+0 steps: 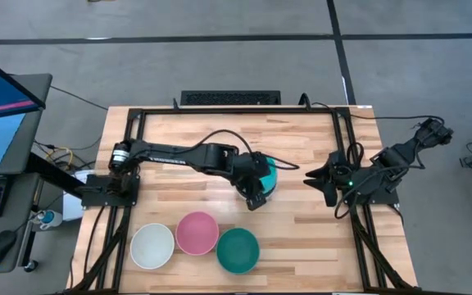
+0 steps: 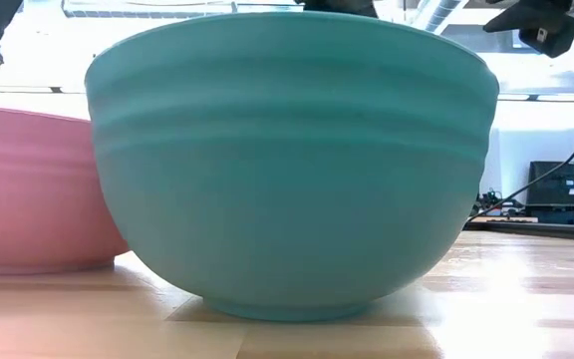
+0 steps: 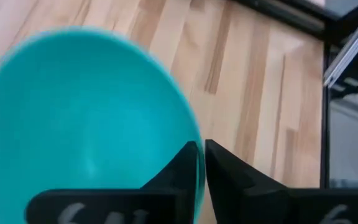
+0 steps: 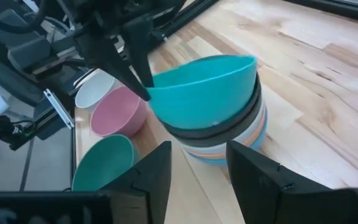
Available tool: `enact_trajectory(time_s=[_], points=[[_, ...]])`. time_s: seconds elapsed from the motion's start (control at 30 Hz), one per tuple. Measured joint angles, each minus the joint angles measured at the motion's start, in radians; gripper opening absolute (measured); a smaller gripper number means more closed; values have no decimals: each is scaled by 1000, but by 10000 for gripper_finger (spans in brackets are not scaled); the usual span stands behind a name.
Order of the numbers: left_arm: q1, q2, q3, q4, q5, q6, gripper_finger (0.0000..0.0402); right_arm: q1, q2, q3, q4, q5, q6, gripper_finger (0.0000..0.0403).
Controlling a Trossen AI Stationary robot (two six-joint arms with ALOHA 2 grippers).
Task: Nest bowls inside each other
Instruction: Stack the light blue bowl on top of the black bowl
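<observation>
A stack of nested bowls (image 4: 219, 134) stands at mid-table, with black, pale and blue rims showing under a cyan-blue top bowl (image 4: 204, 93) that sits tilted in it. My left gripper (image 1: 255, 197) is over the stack's near side, shut on that top bowl (image 1: 269, 174). My right gripper (image 4: 197, 168) is open and waits to the right of the stack, apart from it (image 1: 311, 179). A white bowl (image 1: 152, 246), a pink bowl (image 1: 197, 233) and a dark teal bowl (image 1: 238, 250) rest upright on their bases along the near edge. My left gripper pinches the cyan-blue bowl's rim (image 3: 194, 155) on its near side, one finger inside the bowl and one outside. The fingers (image 4: 135, 68) come from above, slanting down. The bowl is tilted, held side higher, with its bottom inside the black bowl (image 4: 229, 124) beneath.
A black metal frame (image 1: 220, 111) runs round the tabletop. In the low view the dark teal bowl (image 2: 287, 170) fills the picture, with the pink bowl (image 2: 28, 189) at its left. Bare wood lies right of the stack (image 1: 301, 229) and toward the far edge.
</observation>
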Motion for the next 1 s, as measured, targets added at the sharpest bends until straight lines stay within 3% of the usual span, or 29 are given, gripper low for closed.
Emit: enact_trajectory(time_s=[0.47,0.83,1.0], points=[[15,2,0,45,33,-25,67,0,0,0,-1,-3,-1,175],[-11,57,2,23,7,-33,66,0,1,0,-1,-3,-1,175],[-11,96,-1,-12,-15,-29,25,-1,2,0,3,-4,-1,175]])
